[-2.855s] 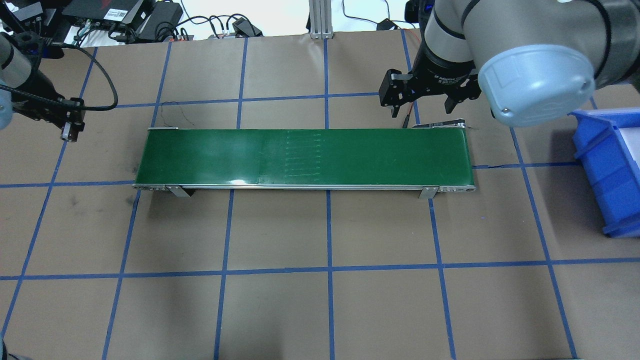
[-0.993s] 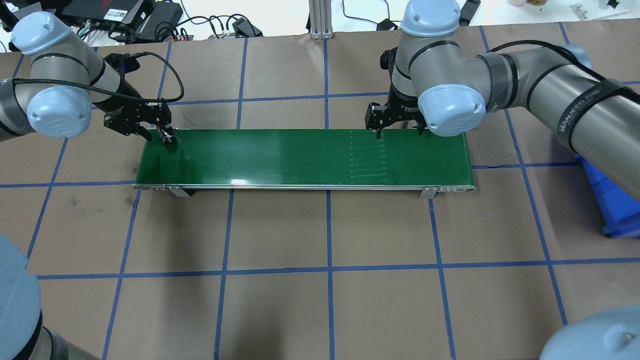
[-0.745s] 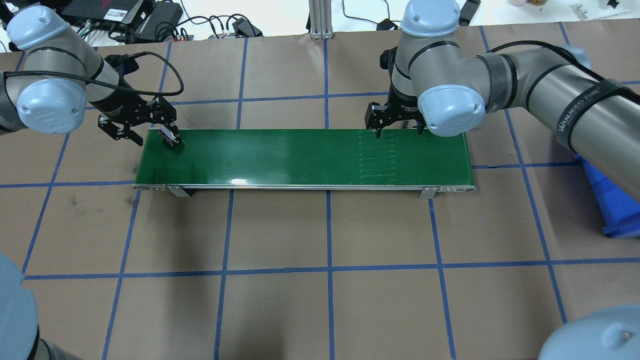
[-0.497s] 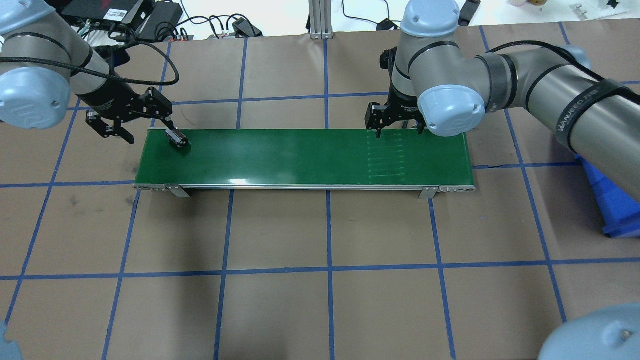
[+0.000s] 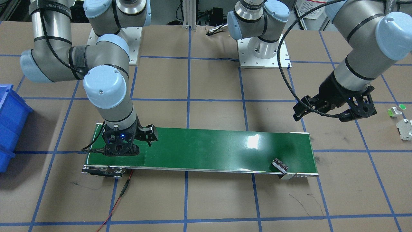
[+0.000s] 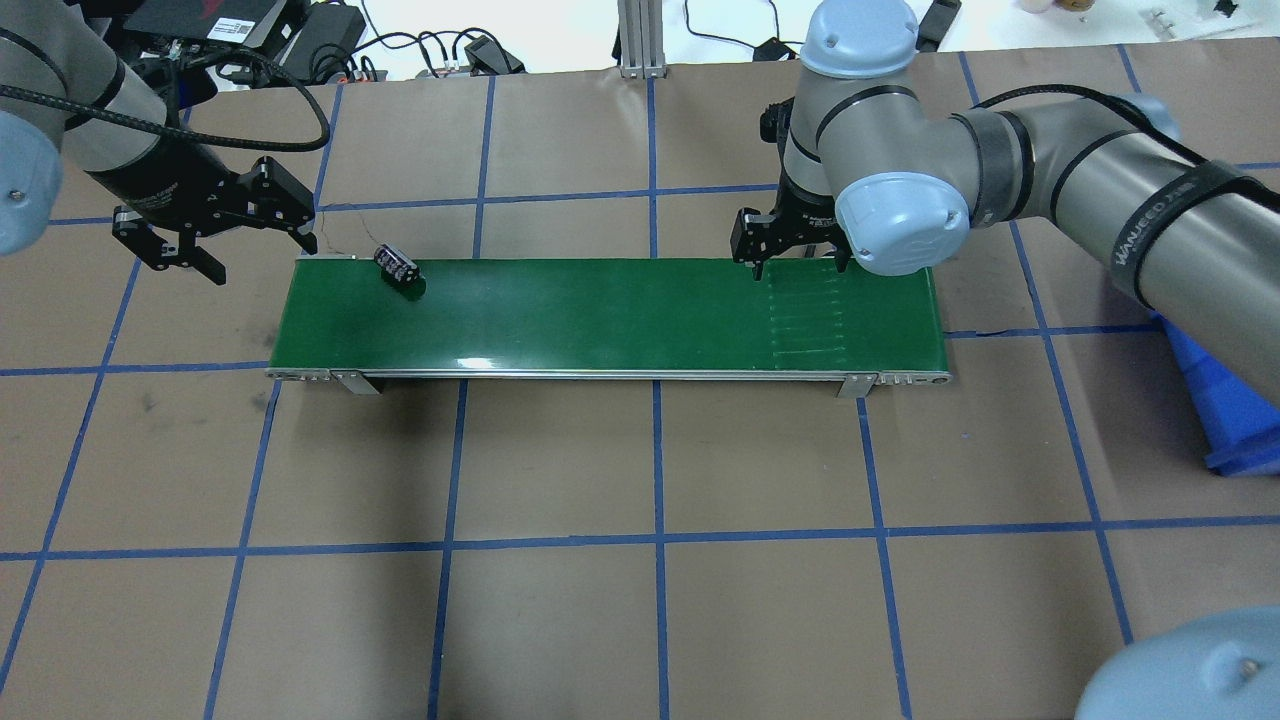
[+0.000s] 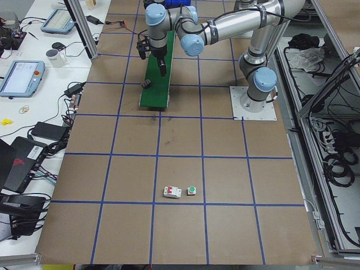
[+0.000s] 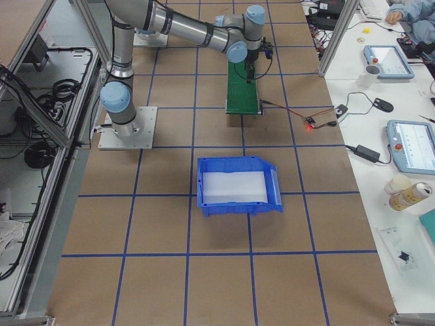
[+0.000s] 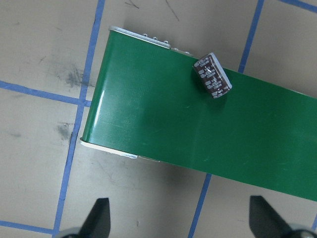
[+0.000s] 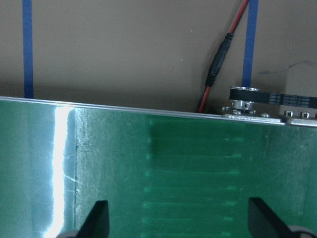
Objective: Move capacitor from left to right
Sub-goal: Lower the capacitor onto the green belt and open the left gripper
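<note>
Stubby dark brown-black capacitor (image 6: 396, 267) lying free on the long green conveyor belt (image 6: 600, 320), toward the tabletop's left edge yet carried slightly rightward; left gripper (image 6: 262, 258), fingers spread, has risen, while right gripper (image 6: 800, 264) stays spread and has lowered.

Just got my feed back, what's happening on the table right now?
The capacitor lies loose on the green belt, near its left end. The left gripper is open beside that end, over the table, holding nothing. The right gripper hangs open over the belt's right part, also empty. Neither gripper touches the capacitor.
</note>
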Robot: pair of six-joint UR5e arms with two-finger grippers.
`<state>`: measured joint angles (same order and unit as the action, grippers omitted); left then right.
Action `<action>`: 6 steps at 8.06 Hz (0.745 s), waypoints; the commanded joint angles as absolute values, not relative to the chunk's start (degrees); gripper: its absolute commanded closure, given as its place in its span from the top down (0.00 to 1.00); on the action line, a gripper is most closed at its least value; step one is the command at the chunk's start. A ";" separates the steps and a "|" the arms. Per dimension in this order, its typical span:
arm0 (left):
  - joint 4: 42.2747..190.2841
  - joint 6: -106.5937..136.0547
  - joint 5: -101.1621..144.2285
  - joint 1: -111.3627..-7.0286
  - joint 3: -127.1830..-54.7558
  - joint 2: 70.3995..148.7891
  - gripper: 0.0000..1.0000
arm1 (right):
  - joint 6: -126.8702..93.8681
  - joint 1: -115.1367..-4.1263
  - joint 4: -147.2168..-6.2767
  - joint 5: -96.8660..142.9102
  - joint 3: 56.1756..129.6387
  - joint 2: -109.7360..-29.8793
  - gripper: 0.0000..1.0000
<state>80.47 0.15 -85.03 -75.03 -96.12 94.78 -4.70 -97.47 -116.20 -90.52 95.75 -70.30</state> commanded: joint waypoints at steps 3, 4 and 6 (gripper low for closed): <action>85.08 -1.23 -85.17 -70.67 -95.45 93.08 1.00 | -1.86 -97.47 -116.80 -89.48 95.89 -69.43 1.00; 85.95 -1.23 -85.25 -70.40 -94.84 92.47 1.00 | 1.11 -97.47 -118.37 -89.21 95.89 -69.35 1.00; 88.16 -1.75 -85.17 -70.05 -92.47 92.46 1.00 | 2.90 -97.47 -120.23 -83.17 96.06 -68.91 1.00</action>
<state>86.81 -1.26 -85.27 -70.36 -94.35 92.68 0.96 -97.47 -118.58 -87.76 95.94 -69.28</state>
